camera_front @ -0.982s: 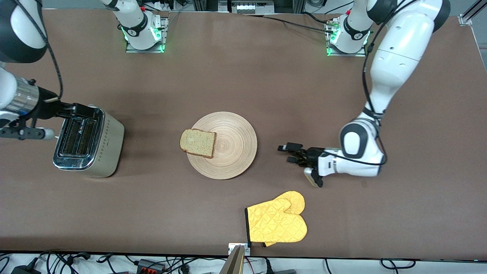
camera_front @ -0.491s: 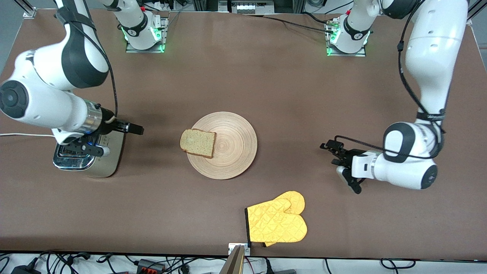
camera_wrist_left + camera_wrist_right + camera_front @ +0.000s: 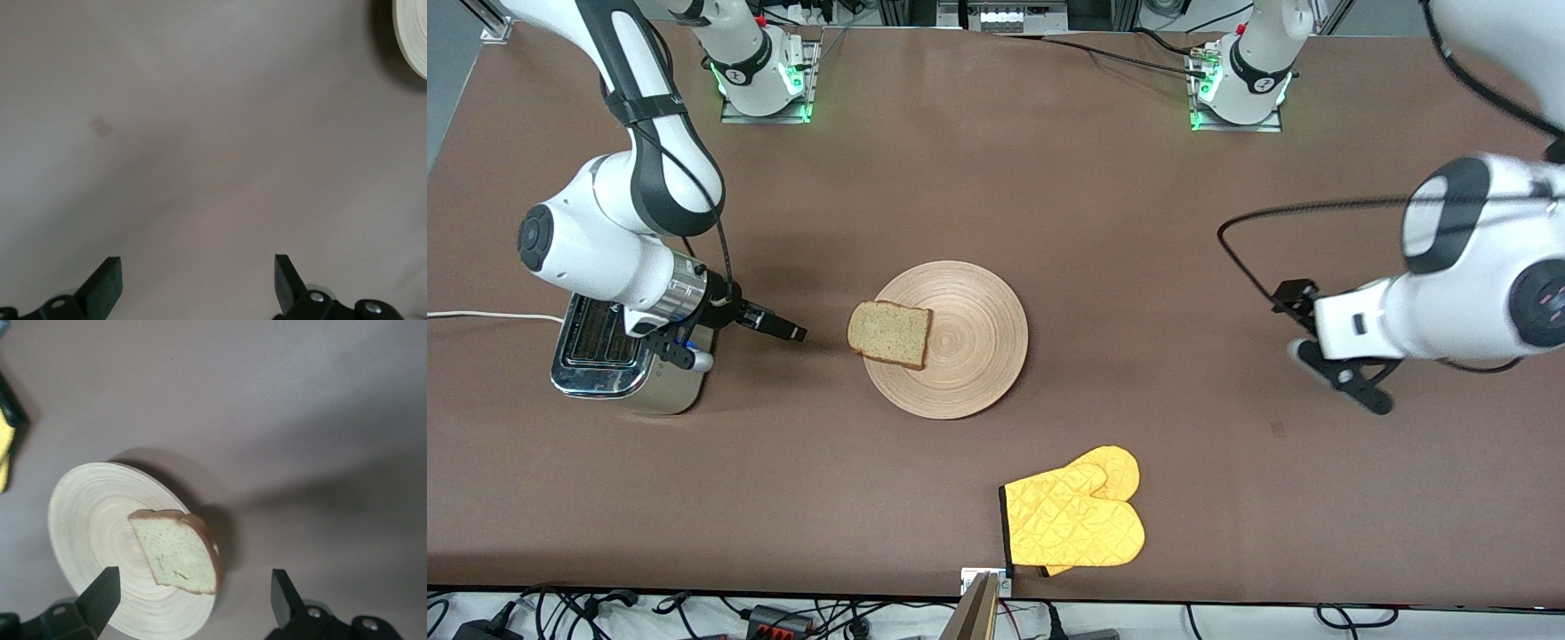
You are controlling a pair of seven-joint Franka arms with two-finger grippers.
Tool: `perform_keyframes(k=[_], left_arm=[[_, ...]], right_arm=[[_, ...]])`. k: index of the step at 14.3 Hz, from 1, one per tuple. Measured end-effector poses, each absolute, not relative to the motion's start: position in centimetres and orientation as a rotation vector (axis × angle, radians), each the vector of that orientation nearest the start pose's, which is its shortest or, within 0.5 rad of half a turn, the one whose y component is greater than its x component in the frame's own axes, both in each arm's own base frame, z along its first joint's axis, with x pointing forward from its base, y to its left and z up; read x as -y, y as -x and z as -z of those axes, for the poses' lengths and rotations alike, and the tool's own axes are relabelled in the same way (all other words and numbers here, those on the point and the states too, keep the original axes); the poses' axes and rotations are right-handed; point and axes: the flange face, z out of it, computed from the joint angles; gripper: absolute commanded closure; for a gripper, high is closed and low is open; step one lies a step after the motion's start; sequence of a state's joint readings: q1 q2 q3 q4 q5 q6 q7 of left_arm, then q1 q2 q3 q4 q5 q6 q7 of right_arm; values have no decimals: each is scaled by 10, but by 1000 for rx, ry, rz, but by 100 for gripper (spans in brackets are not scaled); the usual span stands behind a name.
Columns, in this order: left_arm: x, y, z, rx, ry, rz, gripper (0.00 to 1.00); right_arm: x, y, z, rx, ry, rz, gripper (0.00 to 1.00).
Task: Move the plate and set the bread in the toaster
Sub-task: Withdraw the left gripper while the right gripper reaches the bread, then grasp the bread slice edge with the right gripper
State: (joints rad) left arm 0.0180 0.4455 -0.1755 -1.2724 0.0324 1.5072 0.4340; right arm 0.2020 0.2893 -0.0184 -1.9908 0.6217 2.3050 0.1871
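Hidden: the right arm's wrist covers part of the toaster (image 3: 618, 356); only 1 end of its chrome top and a strip of cream side show.
Cut off: the left arm's upper links run out of the front view; in the left wrist view only a sliver of the plate (image 3: 413, 33) shows.
Right claw (image 3: 787, 332): fingers spread wide, nothing between them, over bare worktop (image 3: 996, 178) between the toaster and the plate (image 3: 969, 356), pointing toward the bread (image 3: 889, 334).
Right arm pose: reaches from its base, elbow bent, wrist raised and pitched steeply down above the toaster.
Left claw (image 3: 1303, 316): fingers wide apart and empty, over bare worktop toward the left arm's end, well apart from the plate.
Left arm pose: forearm level, claw pointing nearly straight down.
Bread: lies on the plate's rim, on the toaster's side, 1 edge overhanging.
Plate: mid-worktop, flat.
Oven mitt (image 3: 1074, 520): yellow, nearer the front camera than the plate.
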Motion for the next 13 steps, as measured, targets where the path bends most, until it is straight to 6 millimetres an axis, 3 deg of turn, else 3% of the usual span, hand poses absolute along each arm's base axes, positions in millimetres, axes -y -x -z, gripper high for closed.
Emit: perform_keyframes(k=[3,6,9,13], left_arm=[[51,-626,-560,-711,3053,-220,0],[36,-579,-595,-323,3090,-110,0],[37,-557,-594,-216,3095,33,0],[41,-562,-589,-237,3094,67,0]], right_arm=[[-135,-578,-301,-522,2642,23,0],[-175,-562,-283,-519,2644,118,0],[-192,-552,-269,-522,2570,131,0],[-176,-541,-226,-402,2487,184,0]])
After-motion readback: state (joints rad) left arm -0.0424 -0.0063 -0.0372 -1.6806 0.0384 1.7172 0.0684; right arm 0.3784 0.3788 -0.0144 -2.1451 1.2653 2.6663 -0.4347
